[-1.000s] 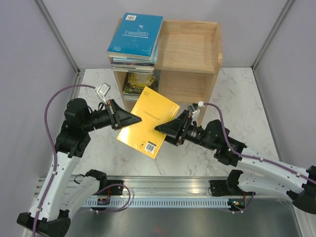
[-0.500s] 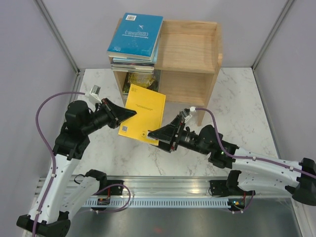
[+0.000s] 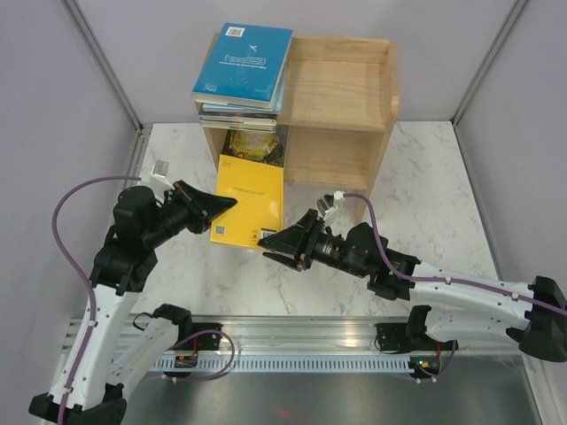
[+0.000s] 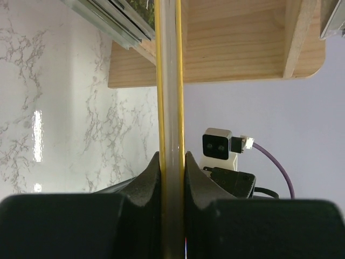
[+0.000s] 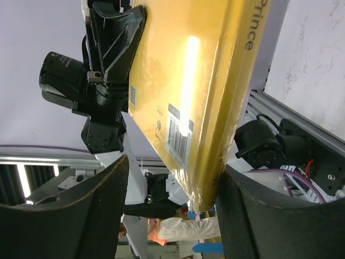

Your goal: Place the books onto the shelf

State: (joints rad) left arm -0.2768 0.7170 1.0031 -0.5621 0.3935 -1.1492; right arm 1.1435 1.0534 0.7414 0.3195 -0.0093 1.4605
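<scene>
We are holding the yellow book (image 3: 251, 199) in the air just in front of the shelf (image 3: 341, 97), with its far edge at the mouth of the lower tier and its barcode corner nearest us. The left gripper (image 3: 226, 204) is clamping it by the left edge. In the left wrist view the two fingers (image 4: 145, 178) are pressing flat against both covers with no gap, and we are seeing the book edge-on, lined up with the shelf opening. We judge that this is why we are gripping it at the edge: the thin book is hanging stiff and straight, so it can slide in beside the dark book (image 3: 252, 143) already in that tier.

The right gripper (image 3: 266, 239) is sitting at the near right corner with its jaws apart. In the right wrist view the corner and spine are passing between the fingers (image 5: 91, 216) with room to spare on one side, so it is not bearing the book. We take it to be steadying or nudging the corner, not carrying it.

A stack (image 3: 244, 66) topped by a blue cover is lying on the left of the upper tier. The marble table (image 3: 425, 212) below the book is showing no other books. In our judgement the task is nearly done, and the next move needs a level push inward that does not catch the tier's edge.
</scene>
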